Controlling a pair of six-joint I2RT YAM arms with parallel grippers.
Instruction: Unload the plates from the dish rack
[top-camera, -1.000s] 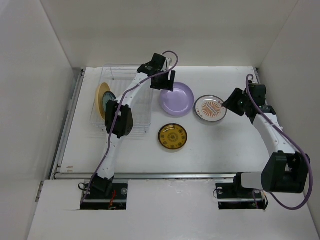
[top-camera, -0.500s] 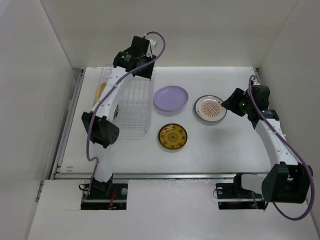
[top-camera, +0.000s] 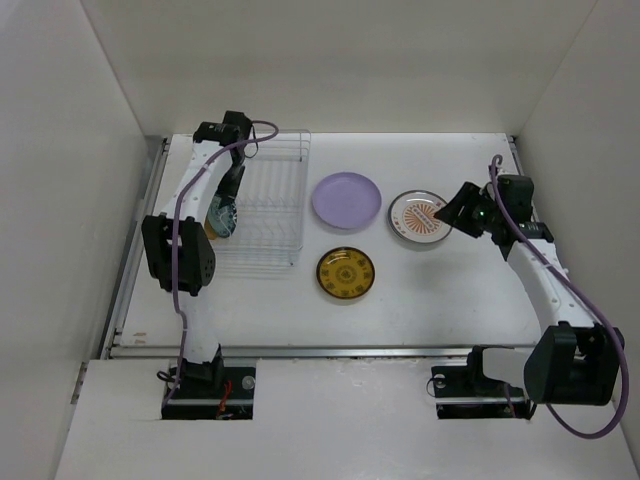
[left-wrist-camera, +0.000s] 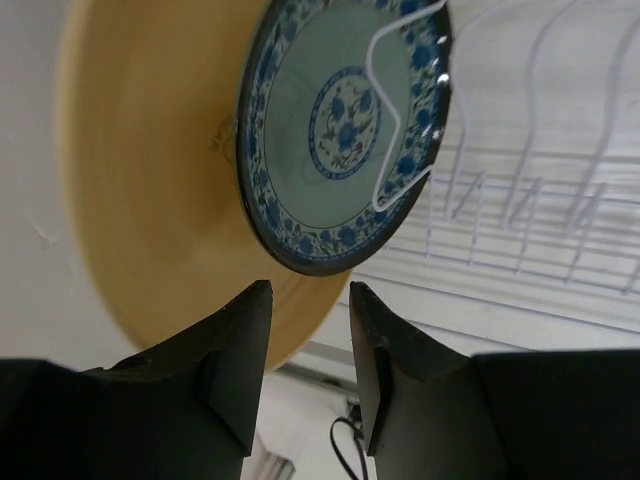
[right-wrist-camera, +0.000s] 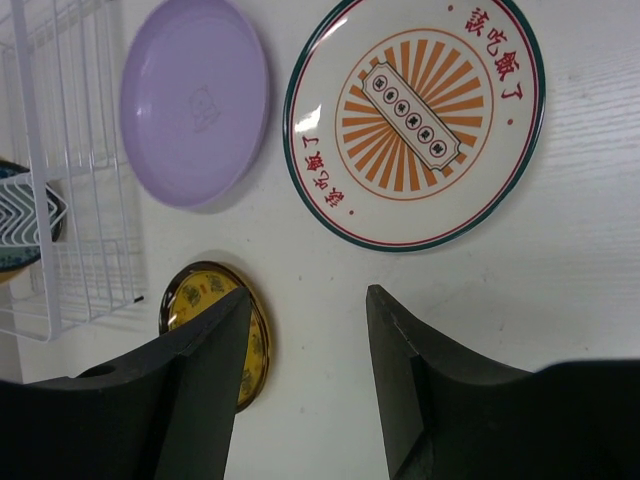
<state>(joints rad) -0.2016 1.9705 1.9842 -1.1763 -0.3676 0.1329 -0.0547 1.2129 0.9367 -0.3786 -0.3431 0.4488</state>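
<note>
The clear wire dish rack (top-camera: 268, 205) stands at the table's left. At its left end two plates stand on edge: a teal patterned one (left-wrist-camera: 345, 130) in front of a mustard-yellow one (left-wrist-camera: 150, 180). My left gripper (left-wrist-camera: 308, 290) is open just short of their rims, with nothing between its fingers. On the table lie a lavender plate (top-camera: 346, 200), a white sunburst plate (top-camera: 420, 217) and an amber plate (top-camera: 346, 272). My right gripper (right-wrist-camera: 308, 292) hovers open and empty, close to the sunburst plate (right-wrist-camera: 415, 130) and above bare table.
White walls close in the table on the left, right and back. A metal rail (top-camera: 300, 351) runs along the near edge. The rack's slots (right-wrist-camera: 70, 200) to the right of the two standing plates hold nothing.
My left arm swung from the lavender plate leftward to the rack's left end, and its jaws narrowed. The lavender plate stays on the table. The right gripper barely moved.
</note>
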